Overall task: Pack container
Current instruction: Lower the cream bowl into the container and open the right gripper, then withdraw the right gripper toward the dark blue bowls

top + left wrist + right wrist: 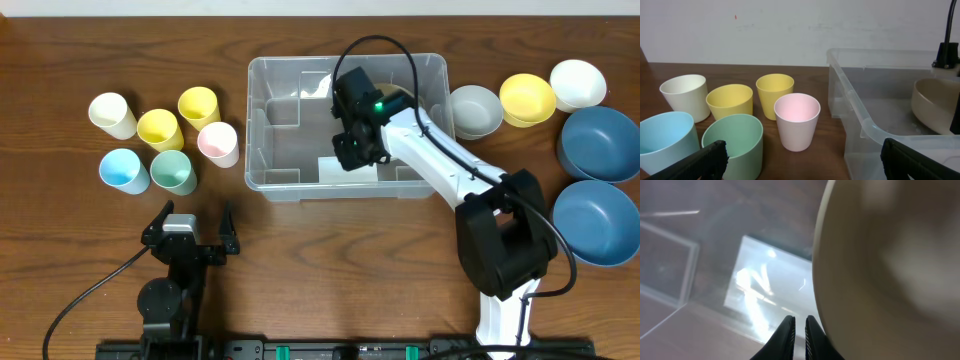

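The clear container stands at the middle of the table; it also shows in the left wrist view. My right gripper reaches down inside it, shut on the rim of a beige bowl held tilted above the floor. In the right wrist view the bowl fills the right side beside the fingers, over the pale label. My left gripper is open and empty near the front edge, fingers spread wide, facing the cups.
Several cups stand left of the container: cream, two yellow, pink, blue, green. To the right lie grey, yellow, white and two dark blue bowls.
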